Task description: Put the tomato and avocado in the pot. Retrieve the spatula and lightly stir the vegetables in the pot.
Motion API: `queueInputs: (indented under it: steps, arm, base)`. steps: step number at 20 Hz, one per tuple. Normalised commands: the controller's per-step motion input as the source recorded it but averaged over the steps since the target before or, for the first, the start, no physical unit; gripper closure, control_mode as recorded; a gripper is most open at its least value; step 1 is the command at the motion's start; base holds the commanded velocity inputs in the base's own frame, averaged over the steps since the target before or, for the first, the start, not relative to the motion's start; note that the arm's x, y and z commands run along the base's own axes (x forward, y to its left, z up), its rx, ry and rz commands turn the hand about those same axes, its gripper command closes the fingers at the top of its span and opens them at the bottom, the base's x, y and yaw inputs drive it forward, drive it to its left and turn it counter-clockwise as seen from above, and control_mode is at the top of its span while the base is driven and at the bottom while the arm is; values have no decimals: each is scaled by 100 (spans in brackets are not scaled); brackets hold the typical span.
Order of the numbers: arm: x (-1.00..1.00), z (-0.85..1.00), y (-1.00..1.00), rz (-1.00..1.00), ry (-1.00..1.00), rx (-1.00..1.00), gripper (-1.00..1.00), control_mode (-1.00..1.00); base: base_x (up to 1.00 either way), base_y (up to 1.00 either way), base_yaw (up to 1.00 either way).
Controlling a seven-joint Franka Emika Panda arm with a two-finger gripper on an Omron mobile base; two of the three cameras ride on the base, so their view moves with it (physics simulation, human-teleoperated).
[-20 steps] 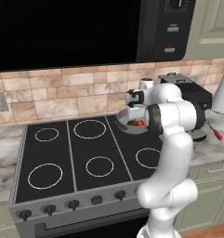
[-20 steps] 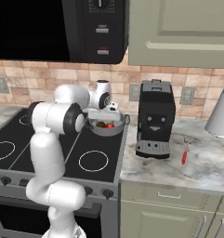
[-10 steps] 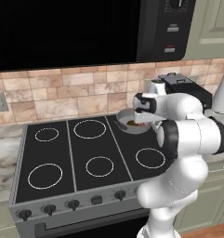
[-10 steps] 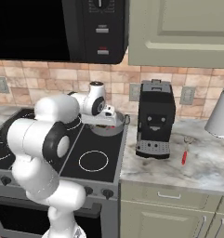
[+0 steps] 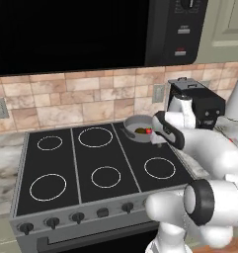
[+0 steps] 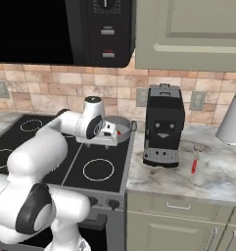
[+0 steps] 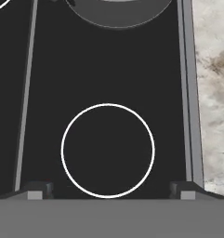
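Spanning stove: the black stove top [image 5: 100, 168] lies directly under the gripper, its front right burner ring [image 7: 108, 149] straight below the fingertips in the hand view.
Counter: the marble counter [image 6: 212, 176] runs along the stove's right edge, off to the gripper's right side.
Coffee machine: the tall black coffee machine [image 6: 162, 126] stands on that counter, just right of the pot and beyond the gripper.
Kettle: a pale kettle [image 6: 232, 126] sits at the far right, well apart from the gripper.
Pot: the grey pot [image 5: 140, 130] rests on the back right burner, just ahead of the gripper; its near wall [image 7: 118, 14] shows at the top of the hand view.
Gripper: the gripper [image 7: 108, 188] hangs over the front right burner with its jaws spread wide and nothing between them.
Spatula: the spatula [image 6: 194, 163] lies flat on the counter right of the coffee machine, well apart from the gripper, red part toward the front.
Avocado: the avocado [image 5: 140, 131] lies inside the pot, beside the tomato.
Tomato: the tomato [image 5: 148, 131] lies inside the pot, on the side nearer the gripper's wrist.
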Motion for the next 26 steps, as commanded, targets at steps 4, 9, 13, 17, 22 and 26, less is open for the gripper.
queueInputs:
  steps: [4, 9, 13, 17, 22, 26]
  arm:
    - [-100, 46, 2, 0, 0, 0, -100, -100]
    - [-93, 90, 0, 0, 0, 0, -100, -100]
    - [-60, 43, 0, 0, 0, 0, -100, -100]
    - [0, 0, 0, 0, 0, 0, -100, -100]
    - [0, 0, 0, 0, 0, 0, -100, -100]
    - [0, 0, 0, 0, 0, 0, -100, 100]
  base:
    - [0, 0, 0]
    - [0, 0, 0]
    - [0, 0, 0]
    - [0, 0, 0]
    - [0, 0, 0]
    - [-21, -2, -1]
